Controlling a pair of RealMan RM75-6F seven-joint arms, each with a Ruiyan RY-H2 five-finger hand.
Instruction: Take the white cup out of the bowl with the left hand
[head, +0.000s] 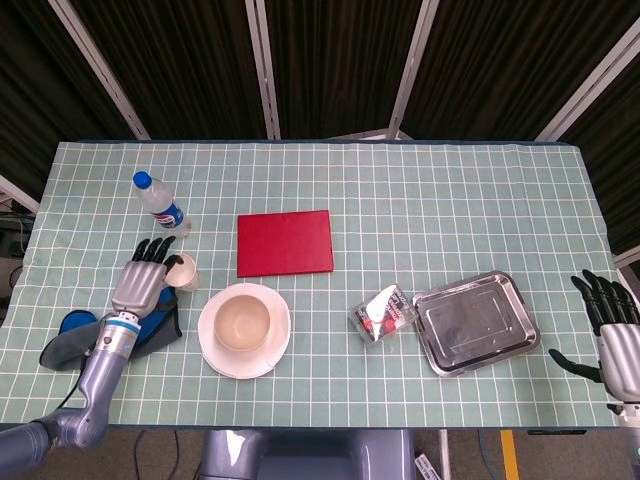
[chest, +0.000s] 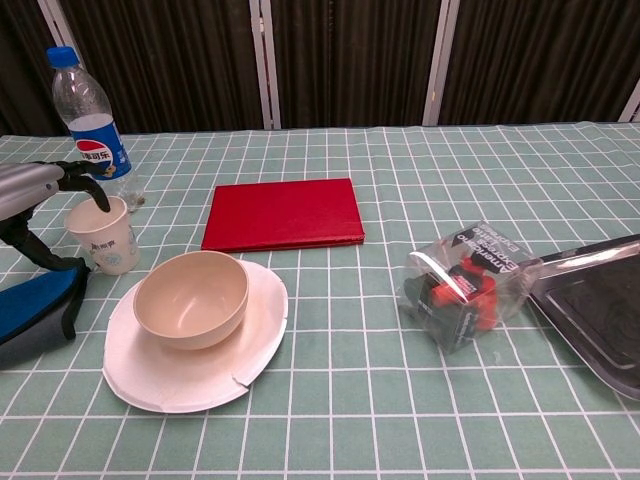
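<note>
The white cup (head: 182, 270) (chest: 103, 235) stands upright on the tablecloth, just left of the beige bowl (head: 243, 322) (chest: 191, 298) and apart from it. My left hand (head: 143, 285) (chest: 30, 190) is letting go of it: one finger is still over the rim and the thumb is by the cup's left side. The bowl is empty and sits on a white plate (head: 280, 345) (chest: 200, 385). My right hand (head: 615, 335) hovers open at the table's right edge, holding nothing; the chest view does not show it.
A Pepsi bottle (head: 160, 205) (chest: 90, 120) stands just behind the cup. A blue pouch (head: 160, 320) (chest: 30, 305) lies under my left wrist. A red book (head: 285, 243) (chest: 283, 213), a clear plastic box (head: 383, 313) (chest: 465, 280) and a metal tray (head: 475, 322) (chest: 600, 310) lie to the right.
</note>
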